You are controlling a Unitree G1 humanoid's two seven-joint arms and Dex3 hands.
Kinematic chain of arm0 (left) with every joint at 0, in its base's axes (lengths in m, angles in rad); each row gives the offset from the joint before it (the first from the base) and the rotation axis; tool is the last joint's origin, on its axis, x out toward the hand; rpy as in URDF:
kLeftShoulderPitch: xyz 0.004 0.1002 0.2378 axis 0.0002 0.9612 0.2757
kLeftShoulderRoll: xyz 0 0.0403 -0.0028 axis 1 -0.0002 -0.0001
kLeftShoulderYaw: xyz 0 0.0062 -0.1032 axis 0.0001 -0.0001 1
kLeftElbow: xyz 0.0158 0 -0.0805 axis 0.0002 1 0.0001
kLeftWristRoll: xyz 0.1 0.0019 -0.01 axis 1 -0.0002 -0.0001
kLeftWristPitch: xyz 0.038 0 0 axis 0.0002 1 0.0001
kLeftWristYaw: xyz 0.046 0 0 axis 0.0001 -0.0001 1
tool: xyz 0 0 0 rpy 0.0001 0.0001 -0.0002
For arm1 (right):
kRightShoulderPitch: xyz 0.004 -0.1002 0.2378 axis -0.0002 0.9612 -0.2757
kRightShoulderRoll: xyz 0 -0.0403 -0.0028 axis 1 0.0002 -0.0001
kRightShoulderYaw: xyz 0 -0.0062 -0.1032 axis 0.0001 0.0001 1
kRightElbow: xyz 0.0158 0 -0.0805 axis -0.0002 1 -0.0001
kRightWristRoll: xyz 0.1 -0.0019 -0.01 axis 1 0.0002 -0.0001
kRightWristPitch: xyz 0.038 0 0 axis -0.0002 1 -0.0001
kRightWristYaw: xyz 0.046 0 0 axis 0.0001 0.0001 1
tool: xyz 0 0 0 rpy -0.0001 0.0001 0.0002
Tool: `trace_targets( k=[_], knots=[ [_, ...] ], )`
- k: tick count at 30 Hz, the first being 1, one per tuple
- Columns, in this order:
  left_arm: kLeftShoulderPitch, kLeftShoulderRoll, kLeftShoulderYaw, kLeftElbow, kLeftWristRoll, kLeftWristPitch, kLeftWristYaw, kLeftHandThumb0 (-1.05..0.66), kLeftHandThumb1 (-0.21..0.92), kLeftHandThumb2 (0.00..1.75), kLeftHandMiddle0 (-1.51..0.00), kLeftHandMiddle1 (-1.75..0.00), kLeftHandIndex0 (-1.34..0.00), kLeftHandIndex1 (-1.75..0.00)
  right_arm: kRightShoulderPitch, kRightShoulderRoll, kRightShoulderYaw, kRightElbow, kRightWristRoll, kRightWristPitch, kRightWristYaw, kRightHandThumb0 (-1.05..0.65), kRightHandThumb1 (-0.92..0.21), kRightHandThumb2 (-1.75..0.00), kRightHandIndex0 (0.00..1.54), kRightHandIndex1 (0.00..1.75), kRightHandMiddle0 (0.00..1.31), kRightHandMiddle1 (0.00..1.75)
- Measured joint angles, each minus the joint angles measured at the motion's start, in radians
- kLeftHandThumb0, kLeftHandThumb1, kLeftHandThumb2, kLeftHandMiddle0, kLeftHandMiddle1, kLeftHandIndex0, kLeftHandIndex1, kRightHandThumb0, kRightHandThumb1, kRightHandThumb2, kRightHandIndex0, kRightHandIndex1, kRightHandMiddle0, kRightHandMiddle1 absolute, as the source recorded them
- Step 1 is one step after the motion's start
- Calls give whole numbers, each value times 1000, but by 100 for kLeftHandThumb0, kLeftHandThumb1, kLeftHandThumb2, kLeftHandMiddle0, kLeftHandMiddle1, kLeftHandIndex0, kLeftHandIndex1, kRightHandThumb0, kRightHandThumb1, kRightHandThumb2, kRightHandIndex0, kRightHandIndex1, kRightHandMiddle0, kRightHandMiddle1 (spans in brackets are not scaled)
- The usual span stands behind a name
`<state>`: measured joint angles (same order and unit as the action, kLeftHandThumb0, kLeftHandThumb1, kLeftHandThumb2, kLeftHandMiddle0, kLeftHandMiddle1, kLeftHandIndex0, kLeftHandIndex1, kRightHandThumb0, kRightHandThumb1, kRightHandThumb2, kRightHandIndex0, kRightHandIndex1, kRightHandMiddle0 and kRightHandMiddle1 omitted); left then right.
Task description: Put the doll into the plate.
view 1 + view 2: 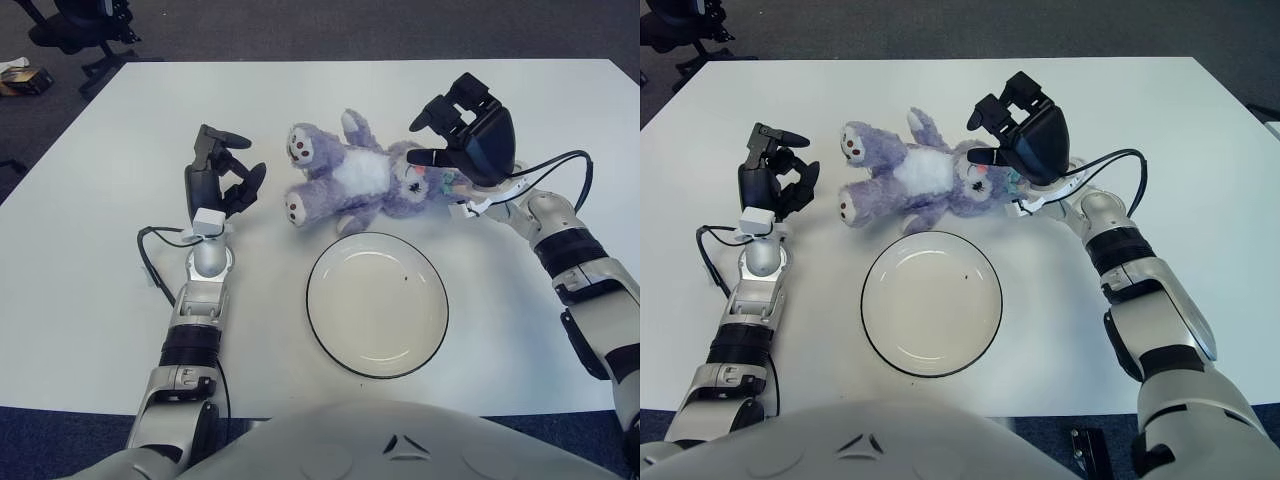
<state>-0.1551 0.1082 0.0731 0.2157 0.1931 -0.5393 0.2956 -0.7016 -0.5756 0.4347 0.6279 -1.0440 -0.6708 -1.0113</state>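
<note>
Only rightward: right hand (1015,125) above doll (915,180).

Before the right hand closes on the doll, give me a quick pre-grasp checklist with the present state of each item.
1. Right hand over the doll's head end, fingers spread: ok.
2. Doll already gripped: not ok, the fingers are open and no grasp shows.
3. Doll lying on the table beyond the plate, outside its rim: ok as a start, not yet placed.
4. Plate free to receive the doll, only a small dark speck inside: ok.
5. Left hand out of the way, left of the doll's feet, holding nothing: ok.
6. Fingertip contact with the doll's head: cannot tell.
</note>
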Motion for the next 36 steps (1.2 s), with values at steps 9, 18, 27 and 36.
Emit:
trace_targets(
  k=[9, 18, 27, 36],
  knots=[
    [1, -1, 0, -3, -1, 0, 0, -36, 92, 31, -86, -175, -42, -152, 14, -8, -11, -49, 45, 32, 205, -84, -92, -54, 0, 0, 0, 0],
    [2, -1, 0, -3, -1, 1, 0, -36, 92, 31, -86, -175, -42, -151, 18, -10, -16, -61, 53, 39, 248, -88, -92, -68, 0, 0, 0, 0],
    [2, -1, 0, -5, -3, 1, -1, -36, 92, 31, -86, -175, -43, -151, 19, -14, -17, -65, 56, 40, 256, -88, -92, -70, 0, 0, 1, 0],
    [5, -2, 0, -11, -7, 8, -3, -36, 92, 31, -86, -175, -43, -151, 21, -16, -22, -74, 66, 40, 269, -89, -92, -70, 0, 0, 1, 0]
  ],
)
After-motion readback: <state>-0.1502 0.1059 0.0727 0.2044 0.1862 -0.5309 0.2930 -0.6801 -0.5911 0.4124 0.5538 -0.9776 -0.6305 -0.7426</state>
